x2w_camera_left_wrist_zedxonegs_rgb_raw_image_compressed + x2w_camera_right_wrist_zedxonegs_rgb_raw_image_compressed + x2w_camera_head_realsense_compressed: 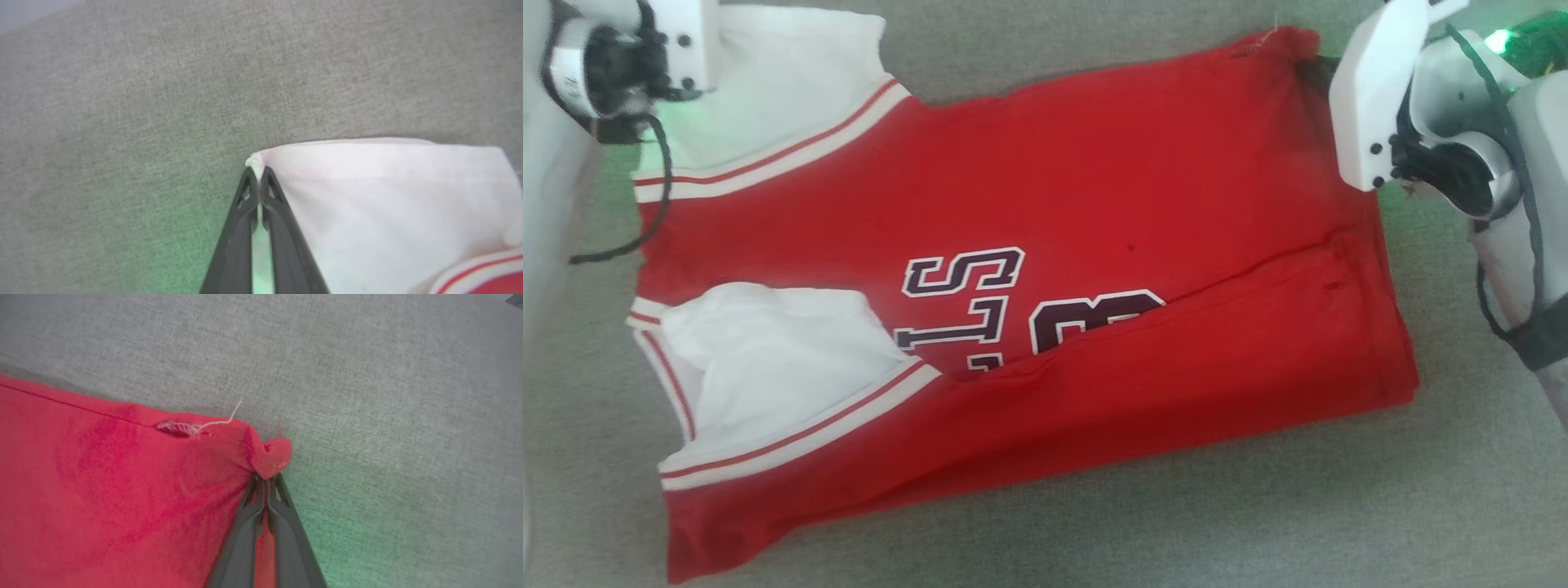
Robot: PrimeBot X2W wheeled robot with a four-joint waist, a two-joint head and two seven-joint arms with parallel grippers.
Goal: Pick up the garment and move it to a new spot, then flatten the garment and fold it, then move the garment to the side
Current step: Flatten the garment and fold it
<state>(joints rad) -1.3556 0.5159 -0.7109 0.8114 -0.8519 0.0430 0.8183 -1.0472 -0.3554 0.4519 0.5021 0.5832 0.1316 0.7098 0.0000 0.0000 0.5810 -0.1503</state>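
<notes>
The garment (1094, 188) lies lengthwise across a grey fabric surface (1094, 531), neck end to the left and hem to the right. Its near long side is folded over the front, so that it partly covers the black lettering (980, 302), and the near sleeve is turned in. The left end effector (256, 173) is closed on the outer corner of the far white sleeve (388, 196), with a nub of cloth protruding past the tips. The right end effector (266, 479) is closed on the far hem corner (273, 455), beside a loose thread (222, 418) at a small gap in the seam. Holding the two far corners apart probably keeps that edge taut and straight. From this grip it can be drawn toward the near side as one line, which would complete a lengthwise fold without wrinkling.
</notes>
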